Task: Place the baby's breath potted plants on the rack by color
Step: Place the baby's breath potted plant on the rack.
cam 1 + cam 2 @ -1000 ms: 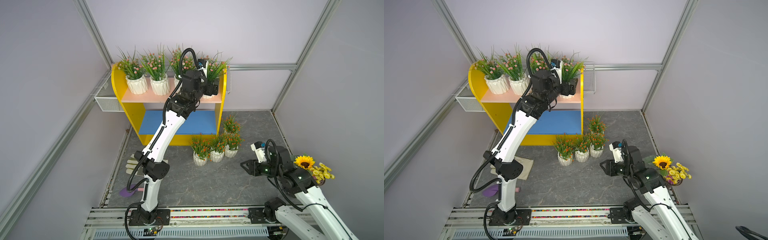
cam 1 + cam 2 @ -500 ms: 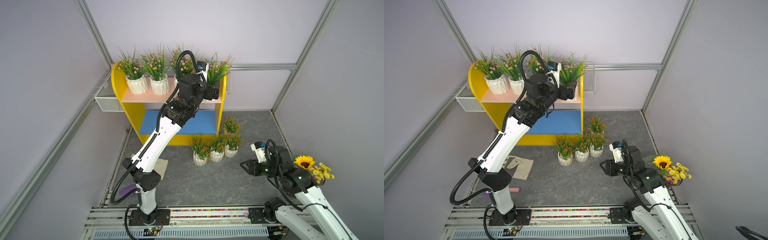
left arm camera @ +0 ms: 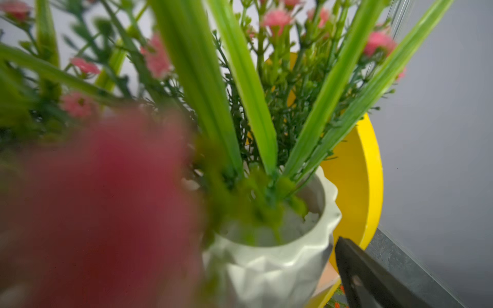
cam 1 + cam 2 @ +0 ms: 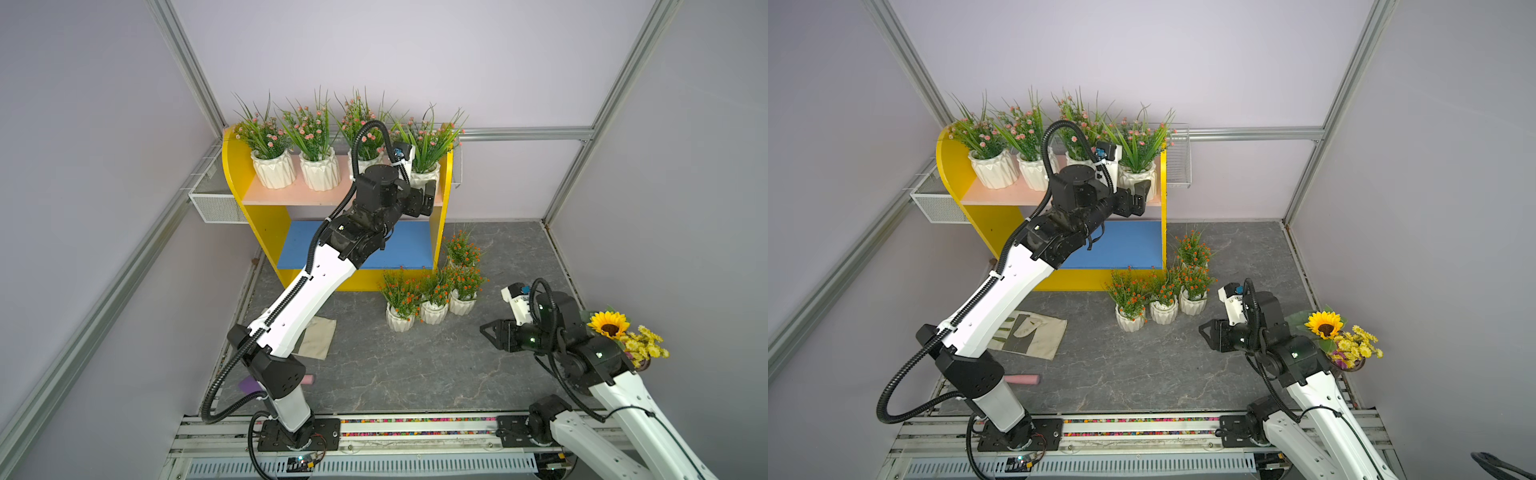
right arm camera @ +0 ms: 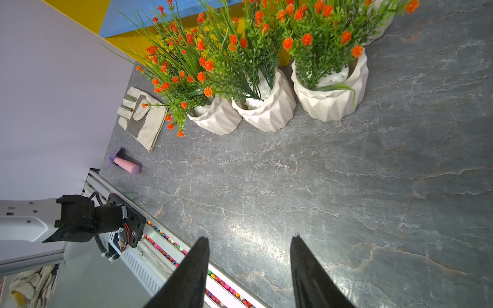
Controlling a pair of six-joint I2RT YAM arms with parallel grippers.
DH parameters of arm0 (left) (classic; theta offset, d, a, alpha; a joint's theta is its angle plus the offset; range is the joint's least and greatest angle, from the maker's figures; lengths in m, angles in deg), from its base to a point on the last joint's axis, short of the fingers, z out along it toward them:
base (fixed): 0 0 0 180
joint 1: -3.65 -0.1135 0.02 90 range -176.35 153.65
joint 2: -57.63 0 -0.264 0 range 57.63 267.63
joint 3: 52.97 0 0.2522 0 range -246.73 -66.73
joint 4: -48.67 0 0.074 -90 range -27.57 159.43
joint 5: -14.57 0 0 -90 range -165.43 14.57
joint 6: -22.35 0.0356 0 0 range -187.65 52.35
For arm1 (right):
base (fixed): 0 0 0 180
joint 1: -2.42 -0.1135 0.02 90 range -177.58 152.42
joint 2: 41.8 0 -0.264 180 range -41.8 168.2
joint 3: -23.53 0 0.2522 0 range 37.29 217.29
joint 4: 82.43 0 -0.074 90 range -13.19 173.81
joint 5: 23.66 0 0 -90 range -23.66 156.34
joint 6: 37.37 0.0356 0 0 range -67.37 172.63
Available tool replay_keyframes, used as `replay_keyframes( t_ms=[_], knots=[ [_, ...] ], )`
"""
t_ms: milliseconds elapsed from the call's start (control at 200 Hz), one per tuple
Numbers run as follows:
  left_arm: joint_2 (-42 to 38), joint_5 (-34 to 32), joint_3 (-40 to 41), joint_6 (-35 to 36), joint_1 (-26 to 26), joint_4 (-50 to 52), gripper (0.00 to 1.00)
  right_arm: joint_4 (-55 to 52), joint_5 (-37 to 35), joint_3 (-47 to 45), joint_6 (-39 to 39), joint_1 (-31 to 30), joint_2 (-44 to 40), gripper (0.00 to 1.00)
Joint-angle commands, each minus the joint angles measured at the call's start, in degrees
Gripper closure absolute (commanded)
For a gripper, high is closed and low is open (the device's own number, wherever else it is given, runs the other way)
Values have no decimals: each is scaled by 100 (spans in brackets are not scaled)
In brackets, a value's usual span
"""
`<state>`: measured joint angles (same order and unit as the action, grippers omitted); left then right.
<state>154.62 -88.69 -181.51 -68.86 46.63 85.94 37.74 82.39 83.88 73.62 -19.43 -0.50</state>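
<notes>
A grey marbled desk (image 4: 415, 374) is seen, and on it a pale work glove (image 5: 141, 117) is laid flat, palm up, near the side wall. A small tool with a pink handle and a purple head (image 5: 125, 164) is lying just apart from the glove, closer to the front rail, where a strip of coloured beads (image 4: 415, 420) is set. A sunflower bouquet (image 4: 1341, 336) is stood at the opposite edge, while white wire mesh baskets are hung on the side wall (image 4: 216, 199) and the back wall (image 4: 1179, 166).
</notes>
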Motion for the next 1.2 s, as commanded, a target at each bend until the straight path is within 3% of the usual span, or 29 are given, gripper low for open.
replay_keyframes(
  t_ms=[0,435,835,1195],
  knots=[
    [-342,-46,303,-11,35,-366,2,27,-35,-18,1,14,2,48],
    [-232,7,286,-17,44,-177,29,-16,-62,8,20,14,-52,48],
    [-18,131,265,-165,105,-158,38,-17,-60,-5,-1,14,-69,48],
    [315,-336,-69,-108,109,-100,39,1,-45,-16,-21,16,-53,48]
  ],
)
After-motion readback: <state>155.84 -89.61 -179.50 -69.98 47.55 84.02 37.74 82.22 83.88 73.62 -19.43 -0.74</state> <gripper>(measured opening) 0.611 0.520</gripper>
